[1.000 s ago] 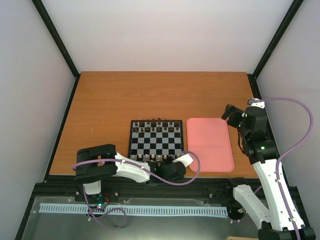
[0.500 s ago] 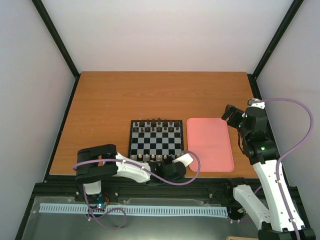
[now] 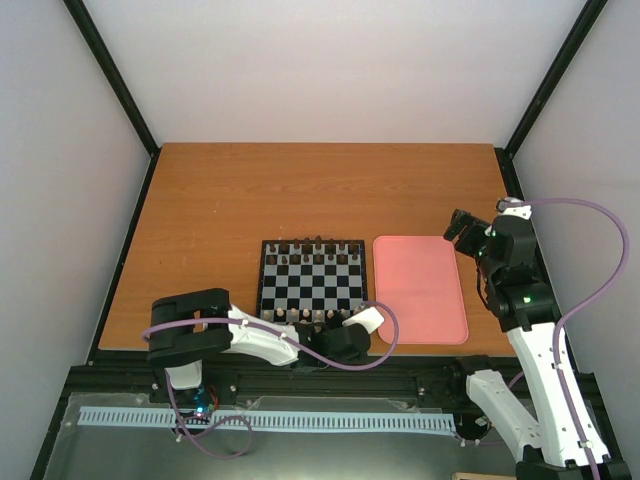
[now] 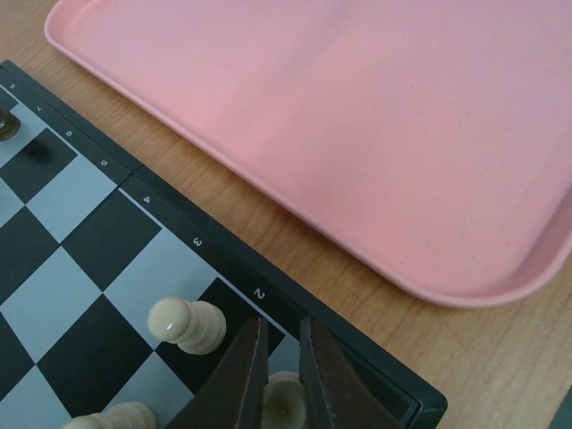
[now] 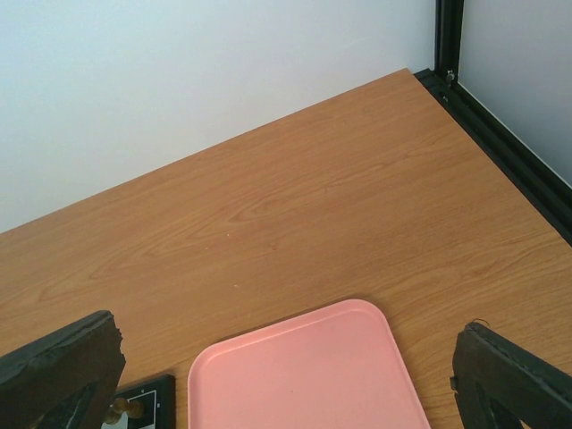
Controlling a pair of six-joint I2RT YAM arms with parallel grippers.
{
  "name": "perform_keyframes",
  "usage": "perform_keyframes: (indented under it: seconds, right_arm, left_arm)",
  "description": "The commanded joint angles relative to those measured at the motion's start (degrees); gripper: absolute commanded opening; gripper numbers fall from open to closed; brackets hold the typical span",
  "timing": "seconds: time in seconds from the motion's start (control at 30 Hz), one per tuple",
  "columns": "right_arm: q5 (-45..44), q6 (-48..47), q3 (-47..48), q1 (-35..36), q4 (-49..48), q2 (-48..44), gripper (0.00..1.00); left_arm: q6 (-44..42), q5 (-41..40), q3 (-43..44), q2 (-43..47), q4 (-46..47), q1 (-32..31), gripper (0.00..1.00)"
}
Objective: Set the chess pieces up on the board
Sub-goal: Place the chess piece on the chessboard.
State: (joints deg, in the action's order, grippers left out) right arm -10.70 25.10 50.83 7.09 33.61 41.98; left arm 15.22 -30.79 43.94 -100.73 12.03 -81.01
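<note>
We see the wooden table (image 3: 300, 195) carrying everything, and near the middle of its near edge lies the board (image 3: 313, 278), our black-and-white checked landmark with a black border. Just to the right of the board sits the pink tray (image 3: 420, 288), not touching it; a thin strip of bare wood shows between them. The right arm (image 3: 520, 300) rises beyond the tray's right edge, well apart from the board. The left arm (image 3: 250, 340) lies along the board's near edge. The right gripper (image 3: 461, 226) hangs near the tray's far right corner, on the side away from the board, and its fingers (image 5: 63, 371) are spread wide with nothing between them. The left gripper (image 4: 282, 323) is down at the board's near right corner, its jaws drawn narrow around a cream piece (image 4: 284, 407) on the corner square closest to the tray. Other chess pieces (image 3: 300, 315) line the board's near edge, among them a cream pawn (image 4: 186, 323) one square in from the corner. Dark pieces (image 3: 310, 245) stand along the board's far edge.
</note>
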Motion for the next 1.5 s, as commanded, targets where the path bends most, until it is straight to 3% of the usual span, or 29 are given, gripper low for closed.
perform_keyframes:
  seconds: [0.0,0.93,1.13,1.37,1.47]
  right_arm:
    - [-0.3,0.3,-0.4,-0.3,-0.7,-0.8,1.0]
    - [0.2,0.2,-0.1,-0.3,-0.8,-0.8,1.0]
    - [0.4,0.1,-0.1,-0.3,-0.8,-0.8,1.0]
    - [0.5,-0.1,0.0,-0.3,-0.7,-1.1,1.0]
    - [0.5,0.0,0.0,-0.4,-0.7,-1.2,1.0]
  left_arm:
    - [1.0,0.3,-0.1,0.9,-0.9,-0.7,0.11]
    - [-1.3,-1.4,0.5,5.5,-2.9,-2.8,0.24]
    - [-1.9,-2.7,0.6,8.7,-4.5,-3.9,0.34]
    - [-3.2,-5.9,1.2,12.3,-7.0,-4.0,0.58]
    - [-4.8,-7.4,2.2,14.3,-8.7,-4.0,0.74]
